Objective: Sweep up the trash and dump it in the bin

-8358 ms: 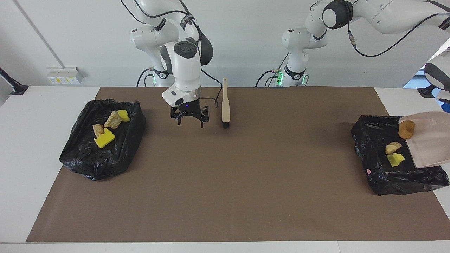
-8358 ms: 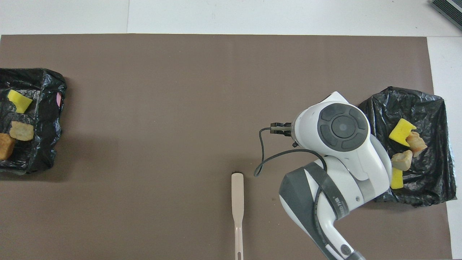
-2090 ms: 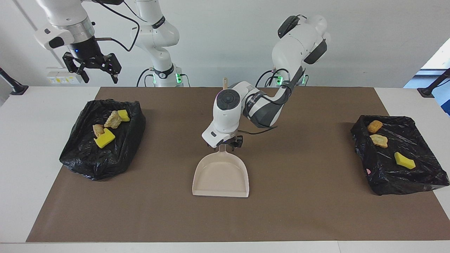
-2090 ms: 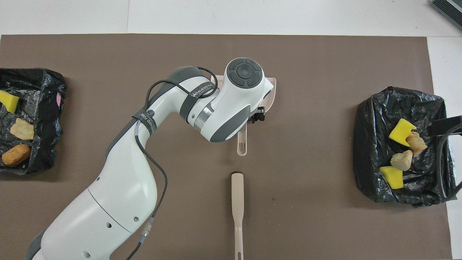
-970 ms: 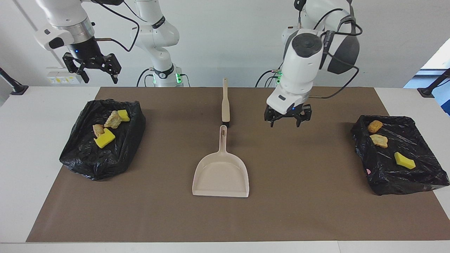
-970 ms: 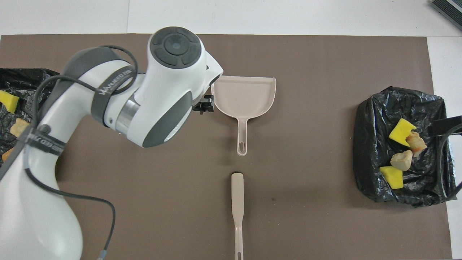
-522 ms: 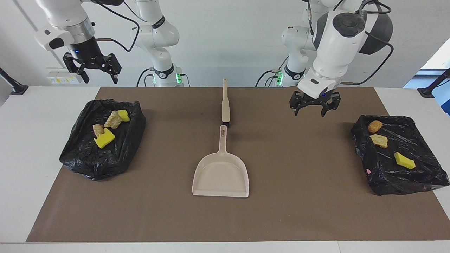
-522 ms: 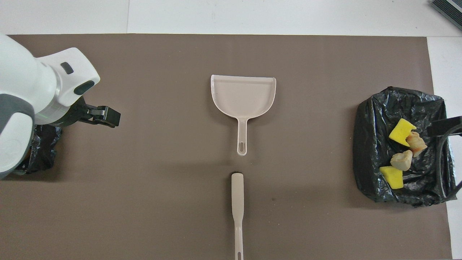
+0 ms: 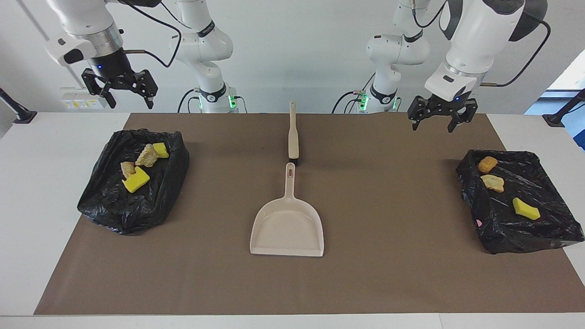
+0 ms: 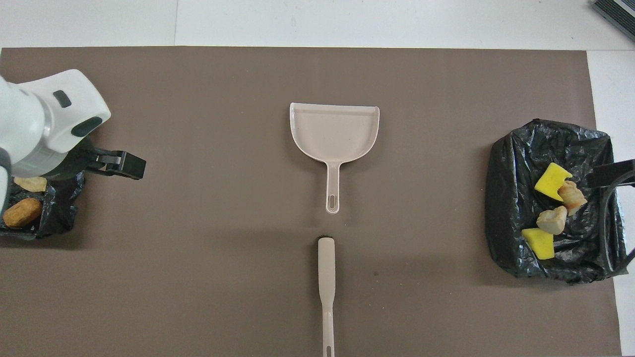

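Yellow sponge and tan, bread-like chunks make up the trash, and we see all seven scraps already lying in the two black-lined bins. Four sit in the bin (image 9: pixel 132 180) at the right arm's end of the table, at nine o'clock from the dustpan (image 9: pixel 288 226) in the facing view: two yellow pieces (image 9: pixel 135 182) and two tan chunks (image 9: pixel 146 156). Three lie in the bin (image 9: pixel 518 201) at the left arm's end, at three o'clock: two orange-tan chunks (image 9: pixel 487 164) and one yellow piece (image 9: pixel 526 208).

We judge the scraps light, soft and springy, not fragile, and likely to roll or bounce; better pushed than pinched. The dustpan looks like stiff, smooth plastic, best taken by its slim handle. The brush (image 9: pixel 293 133) lies at twelve o'clock from that handle, close but apart; we would take it by its narrow stem.

The left gripper (image 9: pixel 441 114) hangs released and empty high over the table, at eleven o'clock from its bin. The right gripper (image 9: pixel 119 88) is also spread and empty, raised at twelve o'clock from its bin.
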Robot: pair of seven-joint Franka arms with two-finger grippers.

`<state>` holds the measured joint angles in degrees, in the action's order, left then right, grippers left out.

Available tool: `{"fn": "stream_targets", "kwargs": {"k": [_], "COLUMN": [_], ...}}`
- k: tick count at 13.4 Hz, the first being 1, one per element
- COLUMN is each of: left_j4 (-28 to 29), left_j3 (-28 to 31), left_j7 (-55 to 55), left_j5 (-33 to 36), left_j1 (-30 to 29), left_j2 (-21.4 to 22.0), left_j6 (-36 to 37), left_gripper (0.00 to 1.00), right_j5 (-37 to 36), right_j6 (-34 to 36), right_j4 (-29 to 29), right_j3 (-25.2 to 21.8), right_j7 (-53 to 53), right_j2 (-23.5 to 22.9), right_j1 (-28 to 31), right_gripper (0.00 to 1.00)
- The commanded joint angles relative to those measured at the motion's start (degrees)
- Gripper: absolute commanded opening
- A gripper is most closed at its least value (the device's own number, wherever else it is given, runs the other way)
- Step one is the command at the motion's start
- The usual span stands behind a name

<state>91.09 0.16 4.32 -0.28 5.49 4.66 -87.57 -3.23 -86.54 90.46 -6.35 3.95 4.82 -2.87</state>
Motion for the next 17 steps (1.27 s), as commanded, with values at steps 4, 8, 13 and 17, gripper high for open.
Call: {"fn": "stream_targets", "kwargs": {"k": [4,8,13,17], "left_j4": [-14.43,-13.92,-11.19,-11.19], "left_j3": [-4.72,-5.08,-5.00,-4.91], "left_j7": [0.51,0.33,0.16,0.33], "left_j5": [-0.95,-0.68,-0.59,-0.68], "left_j1": [-4.34,-4.35,-3.91,-4.00], "left_j2": [-6.77,-5.99,-4.58,-4.58], "left_j6": [11.53,10.67,9.61,9.61], "left_gripper": [1.00,1.00,1.00,1.00], "right_j5": [0.77,0.77,0.77,0.77], "right_j6": [-0.21,-0.12,-0.12,-0.12], "right_j4": [1.38,1.30,1.30,1.30], "right_j3": [0.02,0.02,0.02,0.02], "right_j7": [1.94,1.94,1.94,1.94], "right_j2": [1.16,1.16,1.16,1.16], "right_j1": [0.49,0.49,0.49,0.49], "right_gripper": [1.00,1.00,1.00,1.00]}}
